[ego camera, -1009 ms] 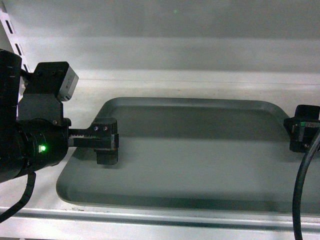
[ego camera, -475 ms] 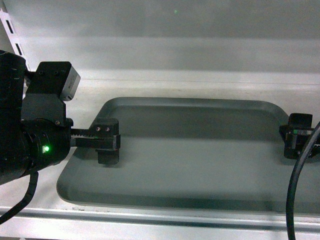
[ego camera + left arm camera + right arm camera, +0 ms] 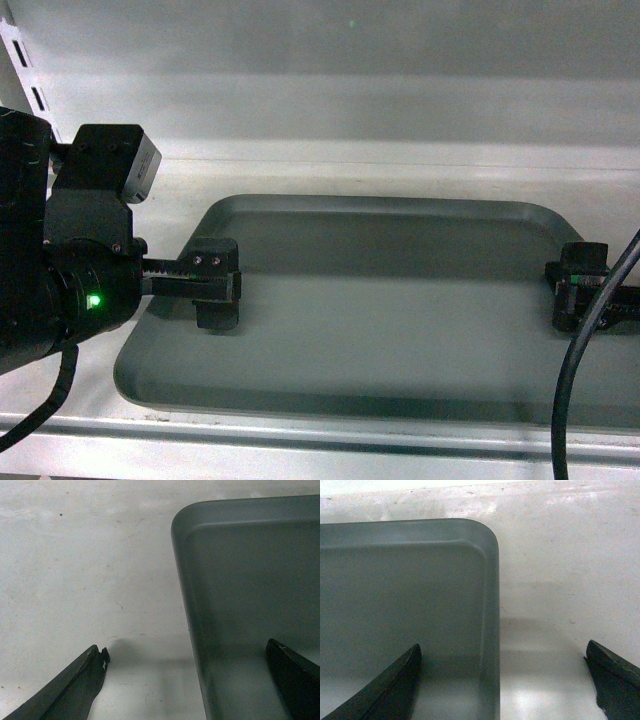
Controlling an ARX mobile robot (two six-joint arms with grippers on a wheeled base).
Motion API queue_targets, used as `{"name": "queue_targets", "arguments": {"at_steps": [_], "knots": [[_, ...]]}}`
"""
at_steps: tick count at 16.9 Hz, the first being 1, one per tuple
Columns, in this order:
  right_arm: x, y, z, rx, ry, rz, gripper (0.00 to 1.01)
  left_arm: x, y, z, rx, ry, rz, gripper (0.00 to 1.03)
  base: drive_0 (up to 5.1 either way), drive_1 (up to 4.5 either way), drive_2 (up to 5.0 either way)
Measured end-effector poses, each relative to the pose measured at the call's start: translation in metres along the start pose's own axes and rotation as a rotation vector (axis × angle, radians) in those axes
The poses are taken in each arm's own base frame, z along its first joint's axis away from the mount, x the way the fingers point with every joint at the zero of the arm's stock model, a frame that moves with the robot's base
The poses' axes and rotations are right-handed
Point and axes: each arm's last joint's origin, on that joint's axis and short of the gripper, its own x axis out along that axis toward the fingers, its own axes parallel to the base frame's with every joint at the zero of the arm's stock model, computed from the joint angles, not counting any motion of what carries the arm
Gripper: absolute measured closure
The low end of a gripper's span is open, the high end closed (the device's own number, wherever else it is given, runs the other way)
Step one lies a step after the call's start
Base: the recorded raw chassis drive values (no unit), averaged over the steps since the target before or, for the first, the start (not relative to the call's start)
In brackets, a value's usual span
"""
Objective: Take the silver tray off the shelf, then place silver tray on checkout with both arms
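Observation:
The silver tray (image 3: 400, 310) lies flat on the white shelf (image 3: 330, 165). My left gripper (image 3: 205, 290) is open at the tray's left end. In the left wrist view the left gripper (image 3: 187, 649) straddles the tray (image 3: 250, 580) rim, one finger (image 3: 92, 672) over the shelf and the other inside the tray. My right gripper (image 3: 578, 295) is open at the tray's right end. The right gripper (image 3: 502, 649) straddles the right rim in the same way, with one finger over the tray (image 3: 395, 590) bottom. Nothing is gripped. The checkout is out of view.
A pale back panel (image 3: 320, 50) closes the shelf behind the tray, with a slotted upright (image 3: 20, 50) at the far left. The shelf's front lip (image 3: 300, 440) runs just below the tray. A black cable (image 3: 565, 400) hangs from the right arm.
The right gripper has moved left, from beside the tray's right end to over its right rim. The left gripper has stayed almost still.

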Motion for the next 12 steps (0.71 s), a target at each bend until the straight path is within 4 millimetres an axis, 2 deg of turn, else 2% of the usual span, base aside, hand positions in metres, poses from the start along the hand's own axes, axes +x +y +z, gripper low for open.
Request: {"name": "queue_targets", "arguments": {"at_steps": [4,5,8,9,12], "knots": [[0.000,0.000,-0.001,-0.002,-0.013,-0.010,0.03,-0.001,-0.001,-0.001,0.002,-0.002,-0.002,0.05,0.0,0.00,0.0],[-0.001,0.000,-0.002,-0.004,-0.020,-0.015,0.09,-0.001,-0.002,-0.001,0.003,-0.007,-0.004,0.11,0.0,0.00,0.0],[-0.002,0.009,-0.004,-0.019,-0.038,-0.010,0.84,-0.005,-0.009,-0.006,0.029,-0.023,-0.019,0.85,0.0,0.00,0.0],[-0.003,0.011,-0.005,0.003,-0.050,-0.010,0.99,-0.005,-0.009,-0.006,-0.028,-0.029,-0.018,0.99,0.0,0.00,0.0],[-0.003,0.011,-0.004,0.005,-0.053,-0.010,0.99,-0.006,-0.010,-0.007,-0.049,-0.030,-0.016,0.99,0.0,0.00,0.0]]}}
